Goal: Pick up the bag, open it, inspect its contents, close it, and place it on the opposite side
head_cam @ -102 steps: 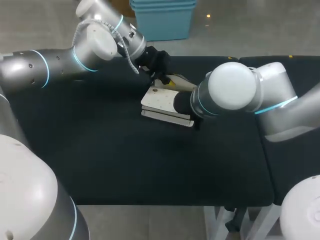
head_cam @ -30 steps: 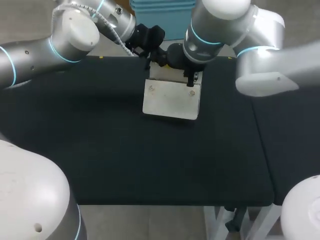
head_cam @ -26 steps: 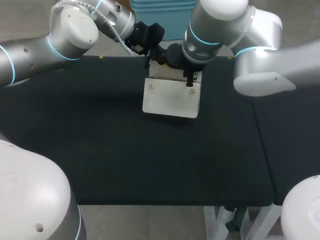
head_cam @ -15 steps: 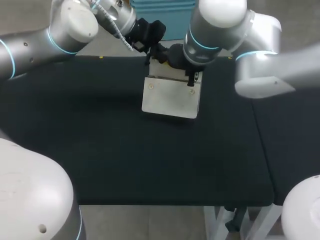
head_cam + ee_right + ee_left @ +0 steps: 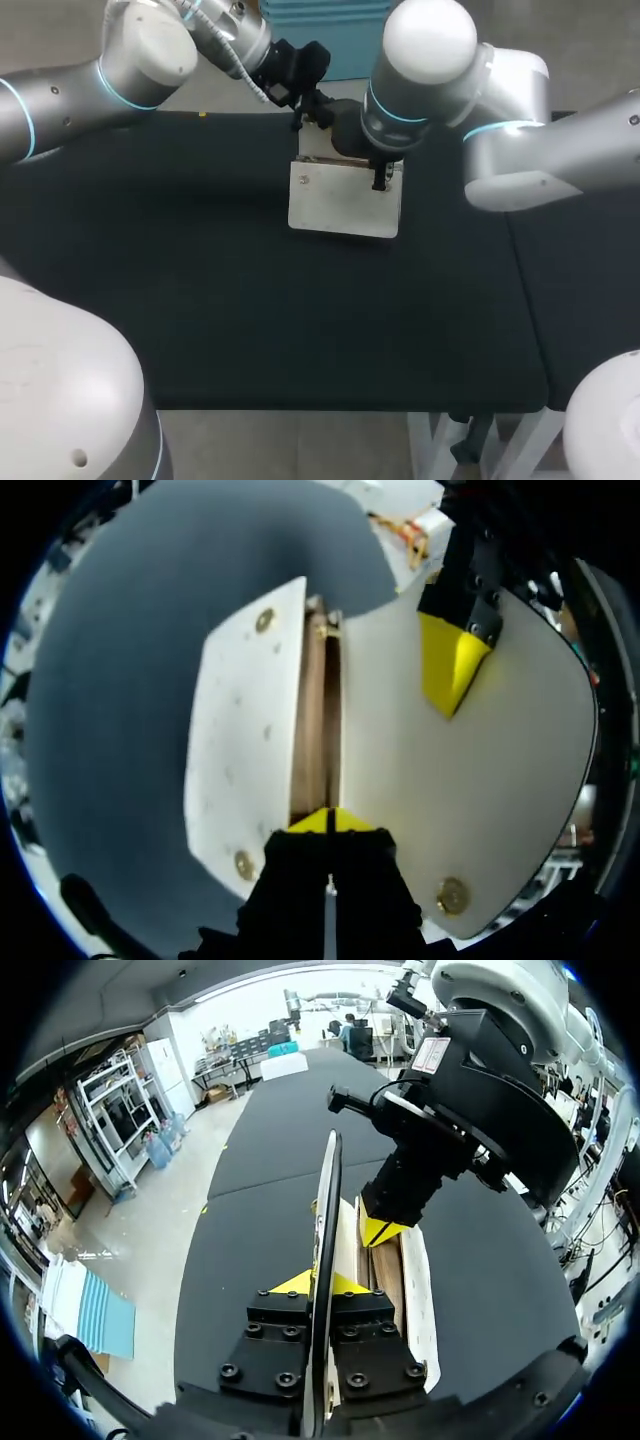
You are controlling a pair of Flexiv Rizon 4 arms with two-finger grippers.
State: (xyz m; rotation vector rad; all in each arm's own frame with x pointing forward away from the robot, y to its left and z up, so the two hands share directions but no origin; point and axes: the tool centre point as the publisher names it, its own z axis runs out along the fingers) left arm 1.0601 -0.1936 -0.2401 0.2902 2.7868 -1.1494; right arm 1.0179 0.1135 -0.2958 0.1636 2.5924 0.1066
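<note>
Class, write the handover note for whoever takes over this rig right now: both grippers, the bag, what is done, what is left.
Left gripper: shut on the bag's raised flap.
Right gripper: shut on a bag edge at the mouth.
Bag: far middle of the table, mouth parted, brown inside showing.
Done: gripped and opened.
Left: inspect the contents, close it, place it on the opposite side.
</note>
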